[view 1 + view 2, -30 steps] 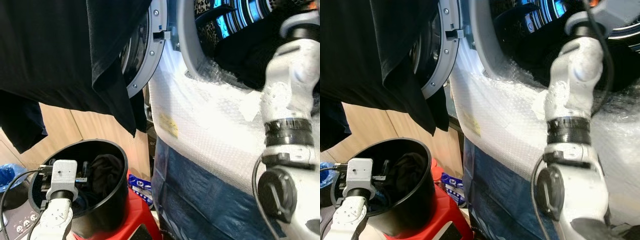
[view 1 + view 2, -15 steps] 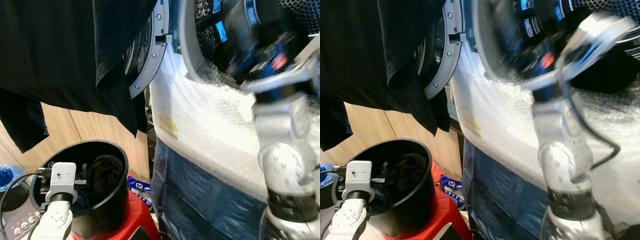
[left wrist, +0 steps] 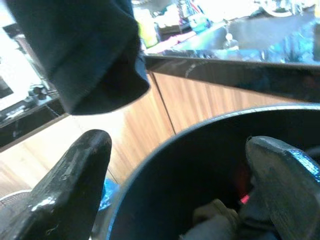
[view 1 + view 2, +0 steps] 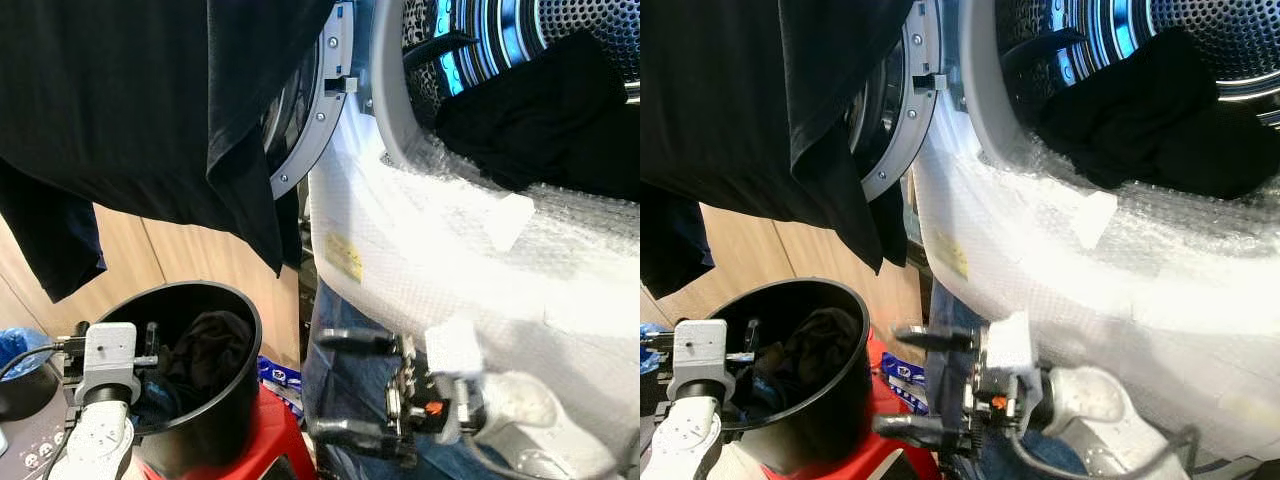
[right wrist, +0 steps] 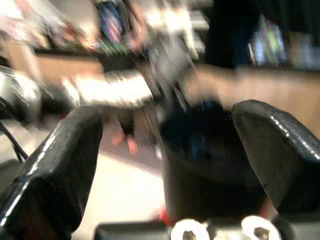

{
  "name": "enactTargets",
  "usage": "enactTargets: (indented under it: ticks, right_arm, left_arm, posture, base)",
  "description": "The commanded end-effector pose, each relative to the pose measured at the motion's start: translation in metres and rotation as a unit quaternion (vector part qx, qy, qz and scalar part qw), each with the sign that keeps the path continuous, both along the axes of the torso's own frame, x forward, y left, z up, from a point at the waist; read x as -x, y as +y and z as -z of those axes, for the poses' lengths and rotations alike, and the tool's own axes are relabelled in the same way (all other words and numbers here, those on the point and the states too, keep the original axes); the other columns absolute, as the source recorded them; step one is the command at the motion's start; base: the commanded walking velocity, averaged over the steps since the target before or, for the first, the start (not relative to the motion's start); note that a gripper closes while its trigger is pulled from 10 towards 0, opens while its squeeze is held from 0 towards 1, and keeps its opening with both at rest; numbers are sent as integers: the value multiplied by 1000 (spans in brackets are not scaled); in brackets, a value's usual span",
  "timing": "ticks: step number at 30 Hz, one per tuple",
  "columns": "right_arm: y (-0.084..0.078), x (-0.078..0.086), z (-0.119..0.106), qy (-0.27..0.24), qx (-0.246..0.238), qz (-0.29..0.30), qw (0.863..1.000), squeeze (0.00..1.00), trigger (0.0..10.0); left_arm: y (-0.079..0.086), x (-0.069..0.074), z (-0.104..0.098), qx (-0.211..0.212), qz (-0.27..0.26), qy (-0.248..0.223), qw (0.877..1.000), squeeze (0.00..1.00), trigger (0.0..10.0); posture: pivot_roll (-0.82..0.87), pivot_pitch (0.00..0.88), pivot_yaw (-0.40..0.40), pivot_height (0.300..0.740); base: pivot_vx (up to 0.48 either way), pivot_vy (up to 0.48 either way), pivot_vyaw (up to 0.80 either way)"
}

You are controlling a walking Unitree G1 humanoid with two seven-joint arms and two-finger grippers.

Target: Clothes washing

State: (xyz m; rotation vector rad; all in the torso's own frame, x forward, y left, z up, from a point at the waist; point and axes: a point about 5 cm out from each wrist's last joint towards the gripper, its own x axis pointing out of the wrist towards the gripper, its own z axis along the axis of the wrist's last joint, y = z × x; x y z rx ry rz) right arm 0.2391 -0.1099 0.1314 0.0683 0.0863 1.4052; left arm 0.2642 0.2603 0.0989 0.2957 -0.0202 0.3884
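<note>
The washer's drum (image 4: pixel 560 30) stands open at the upper right, and a heap of black clothes (image 4: pixel 540 100) lies on its lip. Lower left, a black bucket (image 4: pixel 215 400) holds dark clothes (image 4: pixel 205 345). My left gripper (image 3: pixel 180 147) is open at the bucket's near rim, one finger on each side of the wall. My right gripper (image 4: pixel 318 384) hangs low before the washer's front, open and empty, with its fingers (image 4: pixel 350 340) pointing toward the bucket. The right wrist view is blurred and has the bucket (image 5: pixel 210 150) between the fingers.
A big black garment (image 4: pixel 150 100) drapes over the open washer door (image 4: pixel 310 120) and hangs above the bucket. Bubble wrap (image 4: pixel 450 250) covers the washer's front above a blue sheet (image 4: pixel 345 305). The bucket sits on a red stool (image 4: pixel 275 440). Wooden cabinets (image 4: pixel 180 260) stand behind.
My right arm has swung down from the drum to low in front of the washer, its gripper open. The black clothes now lie uncovered in the drum opening. The left arm stayed put.
</note>
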Motion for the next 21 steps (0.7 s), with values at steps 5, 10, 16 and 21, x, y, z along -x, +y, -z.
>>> enactTargets:
  ticks: [5,10,16,21]
  right_arm:
    - [-27,-3,92,159,69,124,977,1000,10000]
    - [-45,4,142,236,145,249,928,1000,10000]
    - [-54,21,178,307,189,347,866,1000,10000]
    - [-63,42,204,338,292,428,786,0,10000]
  left_arm:
    - [2,-3,-10,-9,1,-17,1000,0,10000]
    - [-1,-7,-10,5,9,-15,1000,0,10000]
    - [-3,-12,-9,54,3,-21,998,0,10000]
    - [-6,-19,-5,145,-6,-27,989,0,10000]
  posture:
    - [144,0,39,740]
    - [146,0,43,740]
    - [142,0,49,740]
    - [145,0,48,740]
  base:
    - [0,0,0]
    - [0,0,0]
    - [0,0,0]
    - [0,0,0]
